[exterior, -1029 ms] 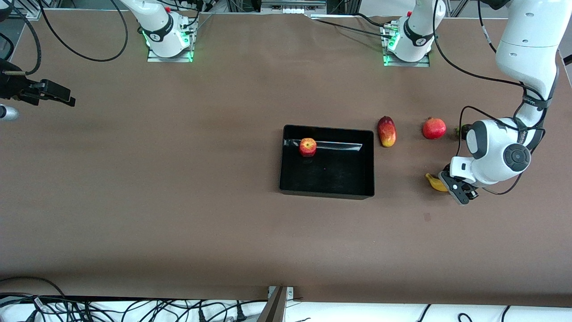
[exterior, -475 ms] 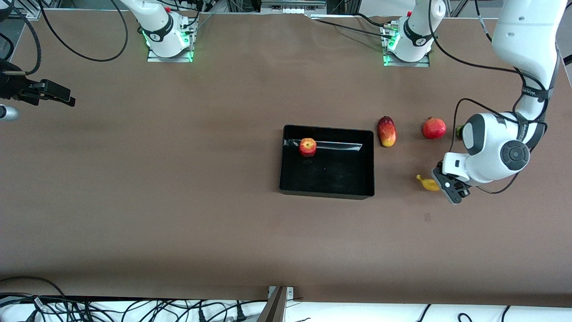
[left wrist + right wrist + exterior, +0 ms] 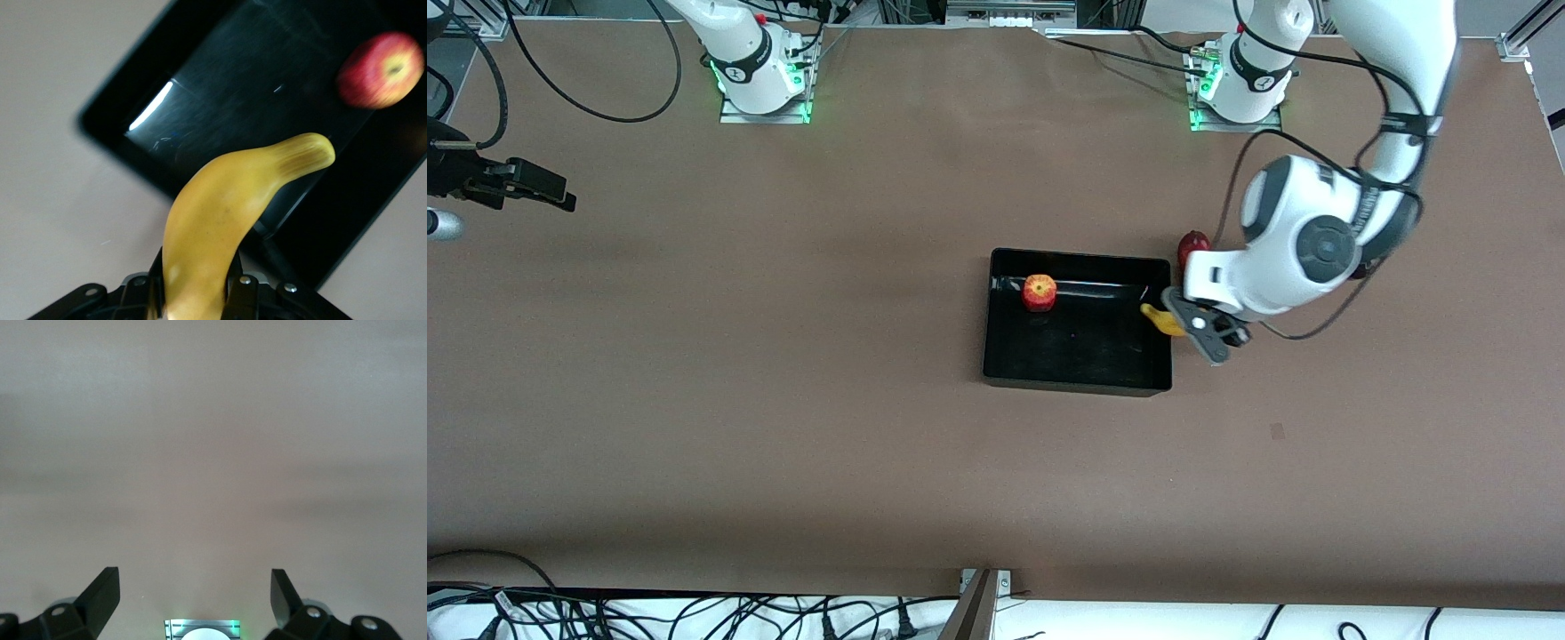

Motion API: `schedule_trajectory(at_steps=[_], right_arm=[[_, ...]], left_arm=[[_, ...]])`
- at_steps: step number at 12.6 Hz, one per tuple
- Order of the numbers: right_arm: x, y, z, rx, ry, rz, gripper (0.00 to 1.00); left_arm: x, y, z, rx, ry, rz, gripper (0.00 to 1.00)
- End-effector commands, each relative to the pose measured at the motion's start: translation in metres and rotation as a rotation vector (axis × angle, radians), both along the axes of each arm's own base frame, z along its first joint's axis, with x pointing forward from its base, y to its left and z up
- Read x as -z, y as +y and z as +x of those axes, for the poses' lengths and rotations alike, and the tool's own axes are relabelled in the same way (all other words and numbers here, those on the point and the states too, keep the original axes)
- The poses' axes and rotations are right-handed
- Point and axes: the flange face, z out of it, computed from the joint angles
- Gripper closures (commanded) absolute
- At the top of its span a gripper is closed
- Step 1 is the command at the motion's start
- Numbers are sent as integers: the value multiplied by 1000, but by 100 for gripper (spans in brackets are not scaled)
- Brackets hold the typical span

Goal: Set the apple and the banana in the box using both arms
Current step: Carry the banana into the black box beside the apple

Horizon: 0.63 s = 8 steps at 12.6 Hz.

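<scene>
The left gripper (image 3: 1190, 324) is clamped on the banana (image 3: 1161, 320), held in the air over the box's (image 3: 1076, 384) wall at the left arm's end. The apple (image 3: 1039, 292) sits inside the box. The right gripper (image 3: 193, 593) waits over bare table, fingers spread wide and empty.

Even, diffuse overhead light fills the front view; the matte brown table (image 3: 783, 356) shows only faint broad darker bands and soft shadows. The glossy black plastic tray (image 3: 1005, 373) catches a white streak of glare along its inner wall, repeated as a bright patch in the left wrist view (image 3: 150, 115). There the small red-and-yellow apple (image 3: 381, 71) is smeared with blur, while the curved yellow banana (image 3: 227, 220), close to the lens, looks soft-edged. The right wrist view is hazy, showing pale tabletop. Green lights glow at both arm bases.
</scene>
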Motion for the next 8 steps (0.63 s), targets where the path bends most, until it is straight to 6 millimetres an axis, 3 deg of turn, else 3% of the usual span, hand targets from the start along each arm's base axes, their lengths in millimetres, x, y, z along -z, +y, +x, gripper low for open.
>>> schedule_trajectory(at_steps=[1, 3, 5, 8], right_arm=[[-5, -2, 0, 7, 5, 10, 0], [-5, -2, 0, 7, 4, 10, 0], [-5, -2, 0, 7, 5, 10, 0], [-5, -2, 0, 1, 5, 11, 0]], left_arm=[[18, -46, -18, -116, 20, -9, 100], [48, -73, -24, -130, -1, -5, 100], [77, -79, -24, -132, -16, 0, 100], [102, -89, -22, -100, -22, 10, 100]])
